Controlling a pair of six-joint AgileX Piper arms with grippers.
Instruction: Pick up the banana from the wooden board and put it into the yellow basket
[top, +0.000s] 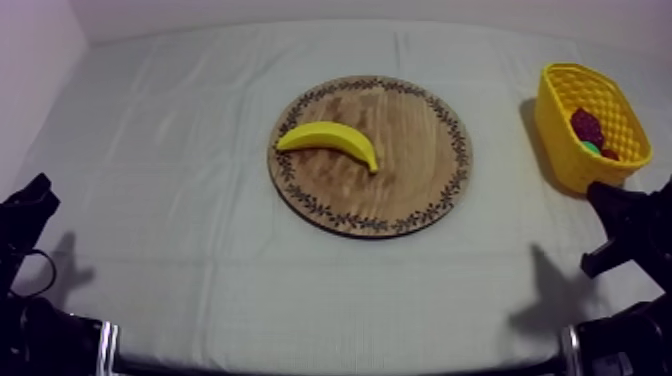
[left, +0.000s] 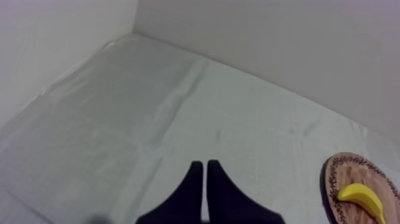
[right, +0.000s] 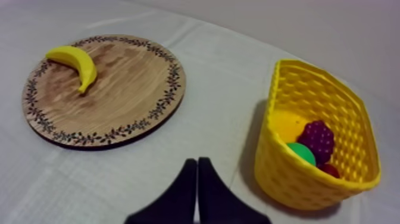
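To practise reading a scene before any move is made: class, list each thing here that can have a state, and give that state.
wooden board, flat on the cloth.
banana, lying on the board, not gripped.
yellow basket, upright, holding grapes, a green fruit and a small red fruit.
left gripper, shut on nothing, over bare cloth.
right gripper, shut on nothing, in front of the basket.
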